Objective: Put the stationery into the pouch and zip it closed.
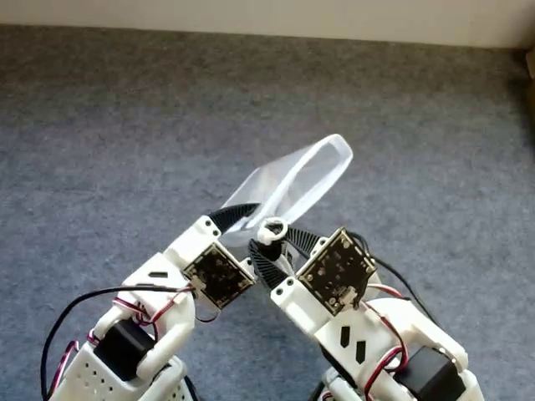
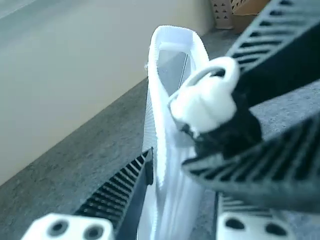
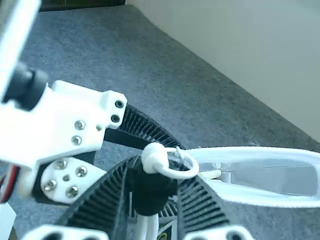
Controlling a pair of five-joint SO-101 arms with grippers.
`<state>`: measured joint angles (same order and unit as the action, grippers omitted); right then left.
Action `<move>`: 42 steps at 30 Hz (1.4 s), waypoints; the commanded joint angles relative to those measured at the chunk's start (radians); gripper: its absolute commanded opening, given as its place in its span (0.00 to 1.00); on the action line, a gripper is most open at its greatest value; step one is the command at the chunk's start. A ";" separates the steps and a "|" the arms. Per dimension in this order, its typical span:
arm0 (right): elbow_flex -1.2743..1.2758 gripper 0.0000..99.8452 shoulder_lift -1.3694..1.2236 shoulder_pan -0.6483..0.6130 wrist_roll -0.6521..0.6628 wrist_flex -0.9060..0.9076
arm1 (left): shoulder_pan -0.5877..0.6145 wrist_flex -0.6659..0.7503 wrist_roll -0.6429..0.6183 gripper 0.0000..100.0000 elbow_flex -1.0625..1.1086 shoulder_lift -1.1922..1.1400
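A translucent white pouch [image 1: 301,175] is held up off the grey carpet between my two arms, tilted up toward the back right. My left gripper [image 1: 236,219] is closing on the pouch's near end, and the pouch edge [image 2: 165,150] runs between its black ribbed fingers [image 2: 125,195]. My right gripper [image 1: 272,240] is shut on the zipper pull [image 1: 272,227], a black tab with a white knob and ring [image 3: 160,160], also visible as the knob [image 2: 205,100]. The pouch [image 3: 260,175] stretches away from it. Faint shapes show through its wall; I cannot tell what they are.
Grey carpet [image 1: 117,142] covers the whole work surface, with a pale wall [image 1: 267,15] along its far edge. A cardboard box [image 2: 240,7] stands far off by the wall. Black and red cables [image 1: 75,309] loop beside the arm bases.
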<state>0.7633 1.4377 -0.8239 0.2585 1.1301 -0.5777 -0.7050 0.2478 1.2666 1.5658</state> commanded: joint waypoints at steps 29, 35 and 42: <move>0.035 0.00 0.035 0.377 -0.066 -0.254 | 0.059 -0.250 -0.012 0.00 -0.104 0.245; 0.134 0.00 0.035 0.476 -0.014 -0.372 | 0.079 -0.295 -0.014 0.00 -0.114 0.245; 0.216 0.00 0.033 0.601 0.005 -0.506 | 0.081 -0.331 -0.060 0.00 -0.156 0.246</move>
<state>0.9751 1.4622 -0.3391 0.2463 0.7142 -0.5363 -0.9950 0.2171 1.1822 1.8021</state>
